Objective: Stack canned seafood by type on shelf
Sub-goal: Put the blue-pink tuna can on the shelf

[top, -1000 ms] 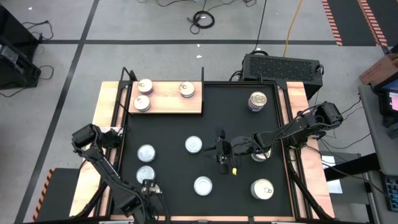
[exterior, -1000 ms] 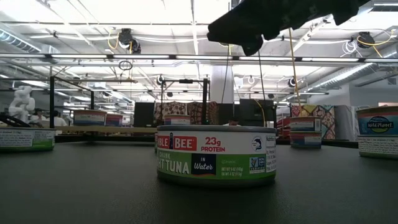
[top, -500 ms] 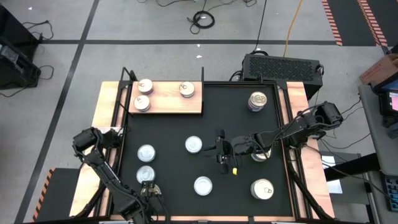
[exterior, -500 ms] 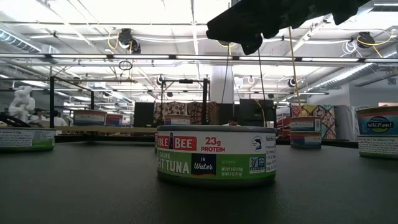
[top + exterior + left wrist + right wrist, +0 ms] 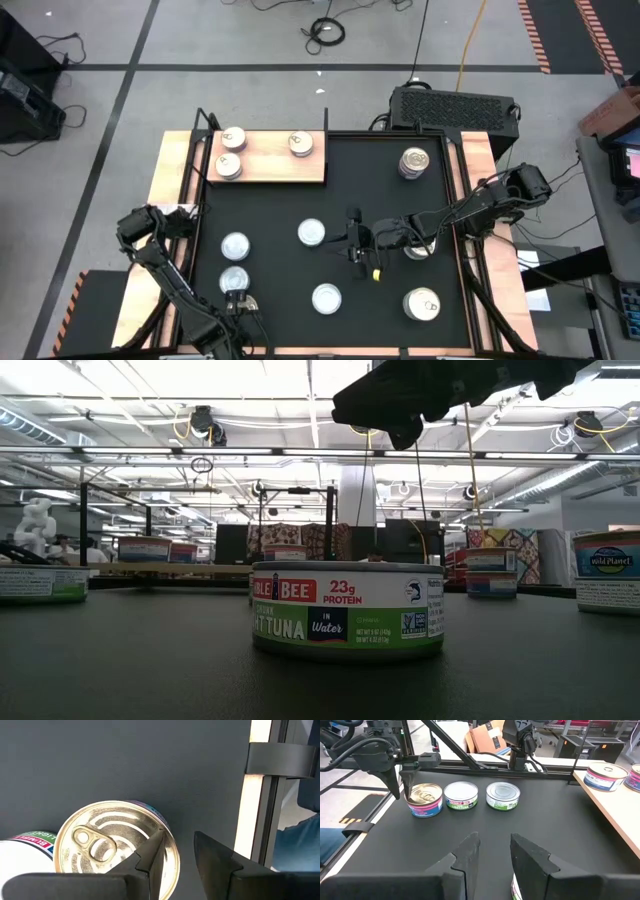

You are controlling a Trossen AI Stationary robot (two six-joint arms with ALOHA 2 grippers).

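Standing upright, lid up, the gold-lidded tin (image 5: 116,845) sat near your mat's (image 5: 390,200) front-left corner; your left gripper (image 5: 176,851) hung narrowly parted over its rim, having edged slightly frontward; right gripper (image 5: 492,847) unchanged, parted, empty.

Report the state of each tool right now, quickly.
Left tool: open, fingers either side of the rim of the round gold-lidded metal tin, not clamped on it.
Right tool: open, holding nothing, above the black mat.

Tuna tin (image 5: 347,610) hides tins behind — brand name half-hidden.
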